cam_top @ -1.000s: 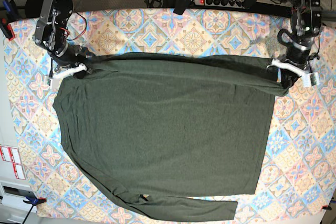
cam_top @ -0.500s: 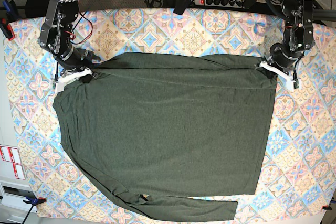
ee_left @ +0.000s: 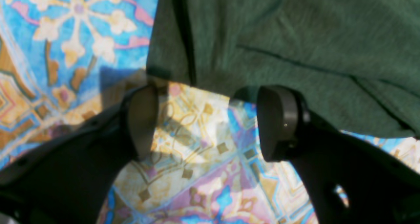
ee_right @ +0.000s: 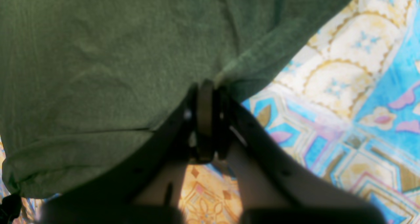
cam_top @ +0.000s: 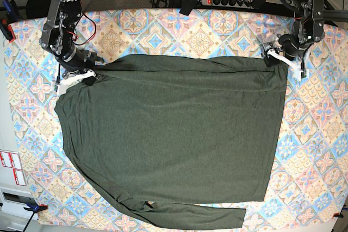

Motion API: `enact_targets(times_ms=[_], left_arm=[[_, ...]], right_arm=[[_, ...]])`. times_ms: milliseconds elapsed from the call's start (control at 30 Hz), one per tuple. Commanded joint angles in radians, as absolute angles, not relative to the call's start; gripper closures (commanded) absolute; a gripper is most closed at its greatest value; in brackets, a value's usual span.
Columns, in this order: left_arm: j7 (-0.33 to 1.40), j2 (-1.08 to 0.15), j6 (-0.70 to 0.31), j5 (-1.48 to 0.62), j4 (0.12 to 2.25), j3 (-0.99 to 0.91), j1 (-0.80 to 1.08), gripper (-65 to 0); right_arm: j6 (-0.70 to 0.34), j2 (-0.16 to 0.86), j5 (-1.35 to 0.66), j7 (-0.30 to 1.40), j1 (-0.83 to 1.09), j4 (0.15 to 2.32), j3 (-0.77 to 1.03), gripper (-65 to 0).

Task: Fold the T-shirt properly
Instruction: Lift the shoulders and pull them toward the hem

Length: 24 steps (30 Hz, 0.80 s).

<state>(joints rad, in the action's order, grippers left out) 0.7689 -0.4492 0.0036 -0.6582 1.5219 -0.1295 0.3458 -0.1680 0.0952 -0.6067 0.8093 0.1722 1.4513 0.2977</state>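
The dark olive T-shirt (cam_top: 174,134) lies spread flat across the patterned table, one long sleeve running along its near edge. At the shirt's far right corner my left gripper (cam_top: 282,58) stands open. In the left wrist view its fingertips (ee_left: 210,122) are wide apart over bare tablecloth, and the T-shirt's hem (ee_left: 279,36) lies just beyond them, untouched. My right gripper (cam_top: 81,75) is at the far left corner. The right wrist view shows it (ee_right: 206,119) shut on a pinch of the T-shirt's edge (ee_right: 98,69).
The patterned tablecloth (cam_top: 321,134) shows as a margin on all sides of the shirt. A power strip (cam_top: 228,1) and cables lie behind the table's back edge. A red clamp (cam_top: 6,28) sits at the left edge, and white labels (cam_top: 11,167) sit lower left.
My left gripper has opened, let go of the shirt's right corner and drawn back toward the far edge. The right gripper stays shut on the left corner, shifted slightly to the right.
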Motion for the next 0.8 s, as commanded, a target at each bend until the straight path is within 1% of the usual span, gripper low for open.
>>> enact_targets(times_ms=[0, 233, 400, 567, 600, 667, 700, 767], left_arm=[[0.751, -0.466, 0.002, -0.661, 1.529, -0.139, 0.335, -47.2], [0.75, -0.461, 0.002, -0.657, 1.466, -0.139, 0.302, -47.2], [0.691, -0.458, 0.002, -0.657, 1.44, -0.133, 0.297, -47.1], [0.69, -0.423, 0.002, -0.657, 1.437, -0.133, 0.292, -46.2], [0.691, -0.417, 0.002, -0.659, 1.437, -0.131, 0.285, -44.1], [0.693, -0.392, 0.002, -0.656, 1.437, -0.122, 0.274, -36.0], [0.693, -0.392, 0.002, -0.656, 1.437, -0.119, 0.274, -30.5], [0.693, -0.387, 0.002, -0.659, 1.437, -0.119, 0.265, -17.6]], right_arm=[[-0.176, 0.105, -0.621, 0.796, 0.165, 1.469, 0.302, -0.1], [-0.176, 0.105, -0.621, 0.796, 0.166, 1.471, 0.3, 0.0], [-0.176, 0.105, -0.621, 0.796, 0.166, 1.471, 0.3, 0.0], [-0.176, 0.105, -0.621, 0.796, 0.166, 1.471, 0.3, 0.0], [-0.176, 0.105, -0.621, 0.796, 0.166, 1.471, 0.3, 0.0], [-0.176, 0.105, -0.621, 0.796, 0.165, 1.471, 0.3, 0.0], [-0.176, 0.105, -0.621, 0.796, 0.165, 1.471, 0.3, 0.0], [-0.176, 0.105, -0.621, 0.796, 0.165, 1.471, 0.3, 0.0]])
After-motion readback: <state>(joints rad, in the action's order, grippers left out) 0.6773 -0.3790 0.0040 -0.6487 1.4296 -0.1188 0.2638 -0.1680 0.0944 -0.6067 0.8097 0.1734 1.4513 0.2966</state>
